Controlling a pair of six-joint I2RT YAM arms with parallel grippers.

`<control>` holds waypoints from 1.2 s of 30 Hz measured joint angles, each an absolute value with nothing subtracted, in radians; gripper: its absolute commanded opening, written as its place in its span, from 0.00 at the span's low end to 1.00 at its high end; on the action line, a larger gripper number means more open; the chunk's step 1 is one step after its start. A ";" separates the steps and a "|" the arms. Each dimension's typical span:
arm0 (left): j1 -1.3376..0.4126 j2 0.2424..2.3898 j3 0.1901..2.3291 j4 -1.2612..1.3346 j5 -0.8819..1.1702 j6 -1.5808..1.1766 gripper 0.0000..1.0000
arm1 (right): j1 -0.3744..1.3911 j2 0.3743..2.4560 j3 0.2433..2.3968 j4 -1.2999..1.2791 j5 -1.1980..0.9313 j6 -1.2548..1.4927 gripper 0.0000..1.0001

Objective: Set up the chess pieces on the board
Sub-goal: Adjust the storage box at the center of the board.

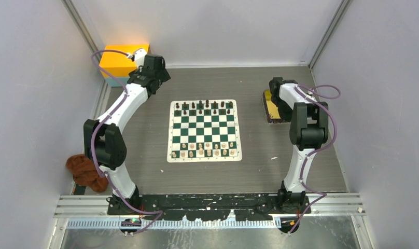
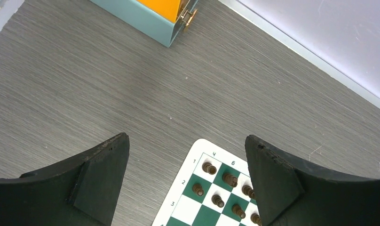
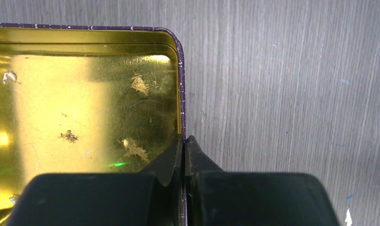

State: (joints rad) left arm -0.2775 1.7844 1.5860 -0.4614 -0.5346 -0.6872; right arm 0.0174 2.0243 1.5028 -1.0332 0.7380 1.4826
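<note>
The left gripper (image 2: pixel 187 137) is hanging with its jaws spread wide and nothing between them, just off the far left corner of the board (image 1: pixel 205 157), not far from an orange and teal box (image 2: pixel 150 21). That corner is lying below and toward its right finger, with dark chess pieces (image 2: pixel 230 179) standing on the squares there. The pale pieces (image 1: pixel 199 153) are sitting along the near rows. The right gripper (image 3: pixel 184 140) is pressing its jaws together right at the rim of the gold tray (image 3: pixel 94 108), well apart from the board; I cannot tell whether it is nipping that rim. So the left arm is looking nearer for any touch-up among the dark pieces.
</note>
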 measured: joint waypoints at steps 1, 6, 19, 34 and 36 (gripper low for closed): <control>-0.281 1.785 1.590 -0.464 -0.537 -0.681 0.93 | 0.018 2.030 1.509 -1.050 0.740 1.509 0.00; -0.291 1.787 1.607 -0.481 -0.551 -0.665 0.93 | 0.019 2.057 1.542 -1.125 0.746 1.610 0.01; -0.333 1.792 1.653 -0.524 -0.595 -0.620 0.93 | 0.020 2.101 1.596 -1.242 0.758 1.743 0.00; -0.340 1.792 1.624 -0.506 -0.609 -0.639 0.93 | 0.018 1.913 1.316 -0.871 0.793 1.482 0.00; -0.340 1.792 1.618 -0.496 -0.609 -0.647 0.93 | 0.017 1.910 1.311 -0.836 0.793 1.425 0.01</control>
